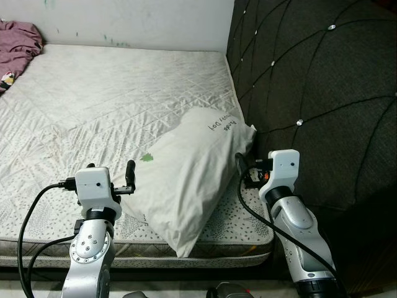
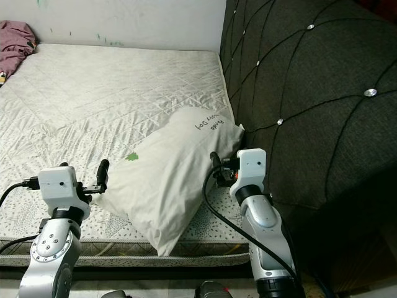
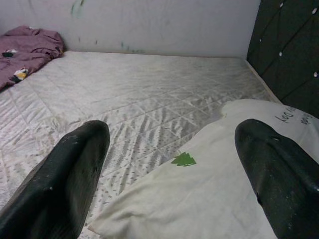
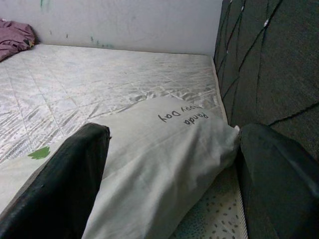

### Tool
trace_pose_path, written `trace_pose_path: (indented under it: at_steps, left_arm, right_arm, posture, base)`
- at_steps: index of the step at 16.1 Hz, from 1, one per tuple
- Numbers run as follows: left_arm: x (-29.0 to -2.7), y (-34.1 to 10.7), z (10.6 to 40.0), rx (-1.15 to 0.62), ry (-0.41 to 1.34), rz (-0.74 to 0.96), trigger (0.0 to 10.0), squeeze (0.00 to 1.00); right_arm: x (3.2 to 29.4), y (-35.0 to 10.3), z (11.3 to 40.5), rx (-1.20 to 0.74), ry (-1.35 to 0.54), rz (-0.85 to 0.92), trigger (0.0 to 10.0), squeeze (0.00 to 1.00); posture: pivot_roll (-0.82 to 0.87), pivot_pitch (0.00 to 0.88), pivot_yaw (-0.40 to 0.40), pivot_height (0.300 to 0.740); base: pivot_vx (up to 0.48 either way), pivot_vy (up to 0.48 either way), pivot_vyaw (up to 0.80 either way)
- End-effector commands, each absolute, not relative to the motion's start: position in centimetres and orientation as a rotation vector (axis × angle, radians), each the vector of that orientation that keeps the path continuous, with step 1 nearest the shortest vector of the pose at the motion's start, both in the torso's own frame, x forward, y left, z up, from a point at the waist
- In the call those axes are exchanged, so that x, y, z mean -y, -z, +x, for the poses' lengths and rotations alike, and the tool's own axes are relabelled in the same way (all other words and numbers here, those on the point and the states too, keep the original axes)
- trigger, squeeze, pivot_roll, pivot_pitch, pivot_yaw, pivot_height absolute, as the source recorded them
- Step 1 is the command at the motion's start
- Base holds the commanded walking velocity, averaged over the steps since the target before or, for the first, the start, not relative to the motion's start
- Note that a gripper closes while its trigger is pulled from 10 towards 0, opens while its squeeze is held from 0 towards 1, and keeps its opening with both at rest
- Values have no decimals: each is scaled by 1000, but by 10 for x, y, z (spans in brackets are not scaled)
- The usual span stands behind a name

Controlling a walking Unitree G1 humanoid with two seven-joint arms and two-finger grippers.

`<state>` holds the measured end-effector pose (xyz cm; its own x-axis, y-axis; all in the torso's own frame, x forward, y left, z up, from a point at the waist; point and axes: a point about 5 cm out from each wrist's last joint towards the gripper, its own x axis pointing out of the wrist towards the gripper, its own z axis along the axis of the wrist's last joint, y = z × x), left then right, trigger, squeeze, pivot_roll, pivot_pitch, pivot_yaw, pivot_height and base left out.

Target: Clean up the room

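Note:
A white pillow (image 1: pixel 192 167) with a small green tree print and dark lettering lies on the near right part of the bare quilted mattress (image 1: pixel 111 93), its far end against the dark headboard. My left gripper (image 1: pixel 115 180) is open at the pillow's near left edge. In the left wrist view its fingers (image 3: pixel 65 174) stand wide apart, with the pillow (image 3: pixel 209 194) low between them. My right gripper (image 1: pixel 248 171) is open at the pillow's right end. The right wrist view has the pillow (image 4: pixel 164 149) between its spread fingers (image 4: pixel 60 179).
A tufted dark headboard (image 1: pixel 316 93) rises along the mattress's right side. A purple crumpled cloth (image 1: pixel 18 43) lies at the far left corner by the pale wall (image 1: pixel 136 18). The mattress's front edge (image 1: pixel 136 251) runs just before my arms.

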<state>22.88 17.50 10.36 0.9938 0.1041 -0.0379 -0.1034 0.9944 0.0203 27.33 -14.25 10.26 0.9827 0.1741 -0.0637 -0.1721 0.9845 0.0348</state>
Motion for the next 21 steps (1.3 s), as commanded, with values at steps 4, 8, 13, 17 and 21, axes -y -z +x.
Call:
trace_pose_path:
  at_steps: [4, 8, 13, 17, 21]
  left_arm:
    - [-171, -107, 232, -29, -83, 7, 10000, 0]
    - [-171, -110, 233, -2, -90, 21, 10000, 0]
    - [-173, -110, 235, 2, -96, 13, 10000, 0]
    - [-172, -111, 235, 7, -87, 10, 10000, 0]
    - [-172, -111, 236, 8, -83, 9, 10000, 0]
  right_arm:
    - [145, -107, 276, -55, -178, 21, 10000, 0]
    - [145, -107, 276, -53, -178, 15, 10000, 0]
    - [145, -107, 277, -56, -174, 18, 10000, 0]
    - [145, -107, 277, -56, -174, 20, 10000, 0]
    - [144, -107, 277, -54, -175, 22, 10000, 0]
  posture:
    - [-45, 30, -36, 740]
    - [-47, 29, -39, 740]
    - [-49, 35, -38, 740]
    - [-49, 37, -37, 740]
    - [-48, 40, -36, 740]
  base:
    - [0, 419, 0]
    - [0, 354, 0]
    - [0, 0, 0]
    - [0, 0, 0]
    - [0, 0, -161]
